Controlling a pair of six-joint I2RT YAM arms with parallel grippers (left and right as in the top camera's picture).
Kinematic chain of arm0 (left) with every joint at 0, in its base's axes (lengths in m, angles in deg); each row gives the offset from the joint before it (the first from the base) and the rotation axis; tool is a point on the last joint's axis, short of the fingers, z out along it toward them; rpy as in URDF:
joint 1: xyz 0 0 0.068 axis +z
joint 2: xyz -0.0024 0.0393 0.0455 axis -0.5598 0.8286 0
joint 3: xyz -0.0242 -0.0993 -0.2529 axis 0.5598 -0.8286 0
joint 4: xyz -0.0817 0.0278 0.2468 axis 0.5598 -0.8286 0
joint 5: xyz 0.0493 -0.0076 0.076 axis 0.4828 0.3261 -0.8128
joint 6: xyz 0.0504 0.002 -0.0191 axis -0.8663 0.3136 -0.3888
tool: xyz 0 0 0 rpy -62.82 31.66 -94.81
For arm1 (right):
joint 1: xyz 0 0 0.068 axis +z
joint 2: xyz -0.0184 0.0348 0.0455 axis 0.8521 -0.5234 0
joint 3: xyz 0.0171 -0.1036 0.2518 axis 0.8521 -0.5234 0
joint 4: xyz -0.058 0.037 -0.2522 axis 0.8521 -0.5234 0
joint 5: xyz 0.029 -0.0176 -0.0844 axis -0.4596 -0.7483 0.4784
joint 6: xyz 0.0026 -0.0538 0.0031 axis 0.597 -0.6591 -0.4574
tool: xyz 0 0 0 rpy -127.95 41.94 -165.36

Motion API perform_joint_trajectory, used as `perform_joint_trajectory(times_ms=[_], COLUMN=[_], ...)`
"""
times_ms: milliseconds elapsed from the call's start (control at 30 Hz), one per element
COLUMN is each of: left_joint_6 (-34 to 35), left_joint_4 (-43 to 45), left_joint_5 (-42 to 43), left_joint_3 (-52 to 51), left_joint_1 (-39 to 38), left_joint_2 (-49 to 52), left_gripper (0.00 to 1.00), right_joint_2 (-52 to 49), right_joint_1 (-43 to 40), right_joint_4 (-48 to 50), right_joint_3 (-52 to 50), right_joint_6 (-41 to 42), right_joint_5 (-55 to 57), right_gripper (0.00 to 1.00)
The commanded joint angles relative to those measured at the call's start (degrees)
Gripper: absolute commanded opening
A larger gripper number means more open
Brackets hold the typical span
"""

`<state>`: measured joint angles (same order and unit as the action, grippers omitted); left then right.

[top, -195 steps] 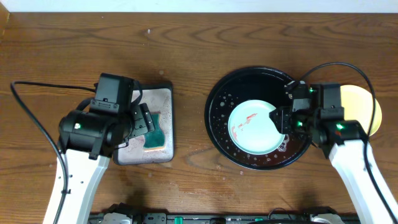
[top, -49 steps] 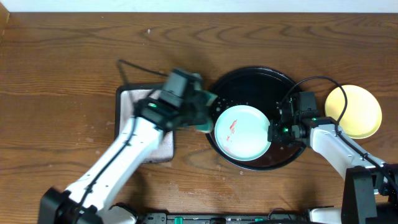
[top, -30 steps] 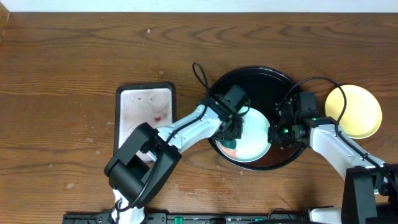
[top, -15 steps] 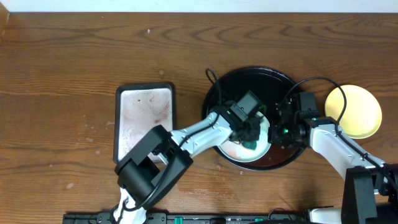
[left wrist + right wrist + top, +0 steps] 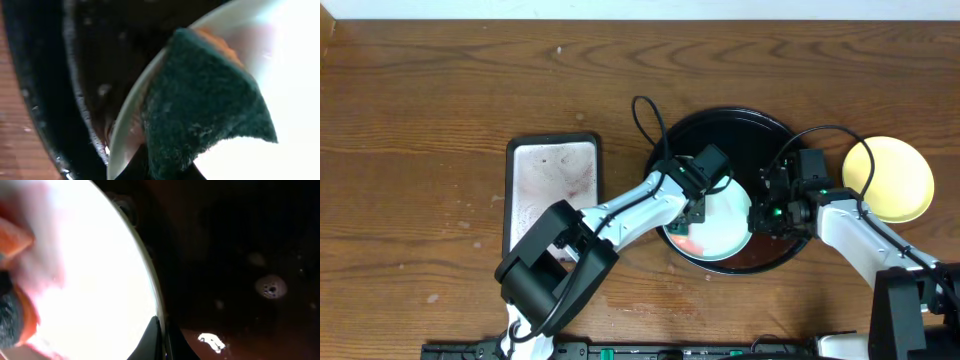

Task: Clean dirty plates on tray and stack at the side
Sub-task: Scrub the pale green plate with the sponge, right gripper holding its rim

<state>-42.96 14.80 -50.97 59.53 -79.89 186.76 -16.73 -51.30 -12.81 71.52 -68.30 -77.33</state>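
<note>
In the overhead view the black tray [image 5: 760, 130] holds a pale blue-white plate [image 5: 728, 228], tilted up. My right gripper [image 5: 760, 215] is shut on its right rim; in the right wrist view the two fingers [image 5: 156, 337] pinch the plate's edge [image 5: 145, 265]. My left gripper [image 5: 697, 205] is shut on a green sponge [image 5: 200, 105] and presses it against the plate's face [image 5: 285, 65] near the left rim. Red sauce [image 5: 686, 241] smears the plate's lower left. A yellow plate [image 5: 892, 178] lies on the table to the right of the tray.
A small rectangular silver tray [image 5: 553, 190], stained and with nothing in it, lies left of the black tray. The left arm's cable [image 5: 645, 115] loops over the tray's left rim. The tray floor [image 5: 240, 255] is wet and speckled.
The left arm carried the sponge from the silver tray to the plate. Over the last second it rubbed rightward across the plate, then back toward the left rim. The right gripper kept holding the plate still.
</note>
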Motion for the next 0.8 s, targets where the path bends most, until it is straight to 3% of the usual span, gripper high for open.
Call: perform_joint_trajectory(times_ms=[0,167,333,567,767], left_joint_6=[-0.90,2.12,5.38,1.53,-0.39], left_joint_4=[-0.09,11.82,20.52,19.91,14.49], left_joint_5=[-5.57,16.55,29.62,35.71,34.93], left_joint_3=[-1.20,-1.27,-1.25,-1.25,-1.25], left_joint_1=[2.56,2.54,1.57,-2.49,-3.43], left_joint_2=[2.49,3.28,6.19,7.32,7.32], left_gripper=[0.07,0.07,0.08,0.07,0.08], right_joint_2=[-0.68,-0.66,-0.68,-0.68,-0.68], right_joint_1=[-0.17,-0.17,-0.17,-0.17,-0.17], right_joint_4=[-0.63,-0.63,-0.59,-0.59,-0.59], right_joint_3=[-0.26,-0.26,-0.26,-0.26,-0.26], right_joint_6=[-1.09,-1.09,-1.09,-1.07,-1.07], right_joint_5=[2.21,2.23,2.36,3.30,3.39], right_gripper=[0.01,0.01,0.01,0.01,0.01])
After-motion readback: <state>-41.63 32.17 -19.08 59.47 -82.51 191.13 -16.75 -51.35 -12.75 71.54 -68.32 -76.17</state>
